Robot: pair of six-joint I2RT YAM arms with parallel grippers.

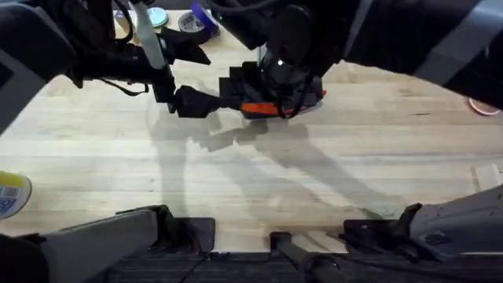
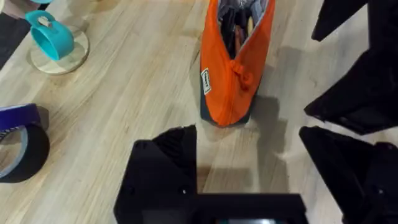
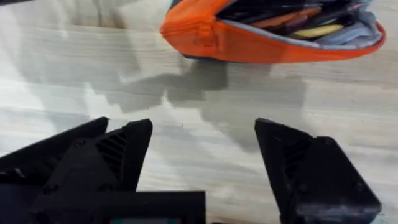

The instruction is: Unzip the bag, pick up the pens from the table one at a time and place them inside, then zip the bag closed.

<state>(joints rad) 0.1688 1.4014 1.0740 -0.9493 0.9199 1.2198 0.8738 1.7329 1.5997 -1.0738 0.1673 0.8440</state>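
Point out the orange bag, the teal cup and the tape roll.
bag (image 2: pixel 224 93): left wrist view, orange side panel.
teal cup (image 2: pixel 53 40): left wrist view, cup body.
tape roll (image 2: pixel 25 152): left wrist view, black outer band.

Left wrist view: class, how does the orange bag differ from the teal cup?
The bag is orange cloth; the cup is teal. The bag looks larger and stands unzipped on the table; the cup sits on a round wooden coaster. Both share one tabletop.
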